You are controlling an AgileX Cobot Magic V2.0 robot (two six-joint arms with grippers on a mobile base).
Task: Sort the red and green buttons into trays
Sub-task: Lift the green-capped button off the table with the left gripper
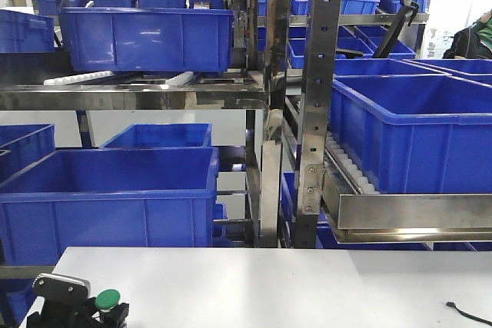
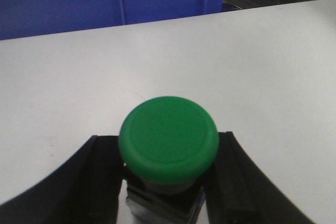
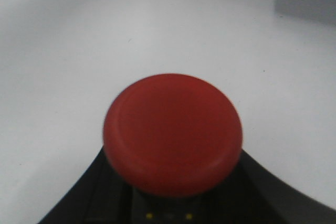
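Steel racking (image 1: pixel 315 113) loaded with deep blue plastic crates (image 1: pixel 146 36) backs a white bench (image 1: pixel 269 282). Left gripper (image 2: pixel 167 195) pinches the green mushroom-cap push button (image 2: pixel 168 137) by its black-and-silver base, at the bench's near left corner. Right gripper (image 3: pixel 173 208) pinches the red mushroom-cap push button (image 3: pixel 173 135) under its cap, over bare bench; which edge, cannot tell. Step judged: carry to trays. Neither tray is in view, so locate them first, carry upright and match colours. Thin black cable (image 1: pixel 469 314) lies at the near right edge. Racks sit behind the far edge, likely no obstruction.
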